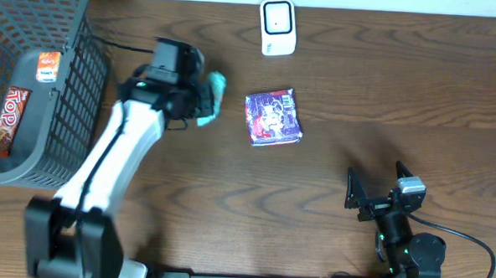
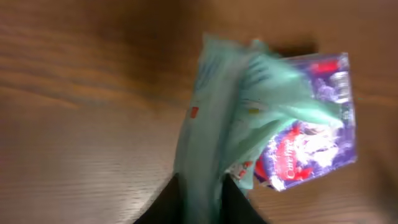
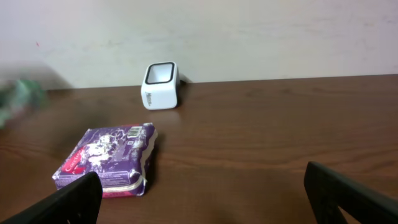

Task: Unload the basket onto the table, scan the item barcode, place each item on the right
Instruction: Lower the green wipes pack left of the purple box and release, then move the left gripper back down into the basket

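Left of centre in the overhead view, the left pincer (image 1: pixel 201 100) clamps a blurred teal packet (image 1: pixel 214 96) near the purple packet (image 1: pixel 273 117) lying on the counter (image 1: pixel 451 98) below the white scanner (image 1: pixel 277 26), while the right pincer (image 1: pixel 378 183), lower right, gapes wide.

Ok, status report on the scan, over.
Left tool pinching green packet. Right tool open, empty. Purple packet flat on table nearby; nothing in front of scanner.
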You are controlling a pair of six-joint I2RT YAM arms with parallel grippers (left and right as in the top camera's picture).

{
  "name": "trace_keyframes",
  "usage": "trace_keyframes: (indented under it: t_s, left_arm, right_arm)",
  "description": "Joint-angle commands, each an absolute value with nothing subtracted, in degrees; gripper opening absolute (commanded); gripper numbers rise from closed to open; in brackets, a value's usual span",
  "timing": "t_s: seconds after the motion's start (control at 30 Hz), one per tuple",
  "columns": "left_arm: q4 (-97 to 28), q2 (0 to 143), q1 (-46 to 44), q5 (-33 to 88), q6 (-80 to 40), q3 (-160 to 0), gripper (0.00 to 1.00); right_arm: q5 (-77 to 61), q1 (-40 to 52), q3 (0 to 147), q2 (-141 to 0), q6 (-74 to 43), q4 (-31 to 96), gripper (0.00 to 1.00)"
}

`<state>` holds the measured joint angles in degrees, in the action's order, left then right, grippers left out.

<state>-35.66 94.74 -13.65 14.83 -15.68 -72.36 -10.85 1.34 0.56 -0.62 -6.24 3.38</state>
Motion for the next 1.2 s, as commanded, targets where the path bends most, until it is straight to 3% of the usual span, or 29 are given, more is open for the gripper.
trace_keyframes:
  t_s: [0.0, 0.03, 0.07, 0.17, 0.4, 0.63, 1.17]
  left_arm:
    - [-35.6, 99.0, -15.1, 13.2, -14.9, -72.6, 0.34]
    - [-35.6, 100.2, -15.6, 13.2, -14.9, -72.6, 0.43]
    - [-35.6, 101.3, -16.0, 13.2, -14.9, -72.6, 0.60]
    - [-34.8, 102.7, -17.0, 13.2, -14.8, -72.7, 0.91]
    - [-34.0, 97.7, -16.6, 12.9, -14.8, -76.0, 0.94]
    - [-34.0, 87.7, -13.1, 5.2, -14.8, -78.4, 0.97]
    - [-23.8, 65.6, 9.5, 2.5, -14.9, -79.7, 0.97]
  right_arm:
    - [-10.9, 1.1, 0.3, -0.3, -5.5, 3.4, 0.99]
    - [-10.9, 1.1, 0.3, -0.3, -5.5, 3.4, 0.99]
    - [-10.9, 1.1, 0.3, -0.3, -5.5, 3.4, 0.99]
    - [-10.9, 1.1, 0.3, -0.3, -5.5, 3.4, 0.99]
    - [-10.8, 1.1, 0.3, -0.3, -5.5, 3.4, 0.99]
    - [-10.9, 1.1, 0.3, -0.3, -5.5, 3.4, 0.99]
    - [-10.8, 1.1, 0.3, -0.3, -5.5, 3.4, 0.99]
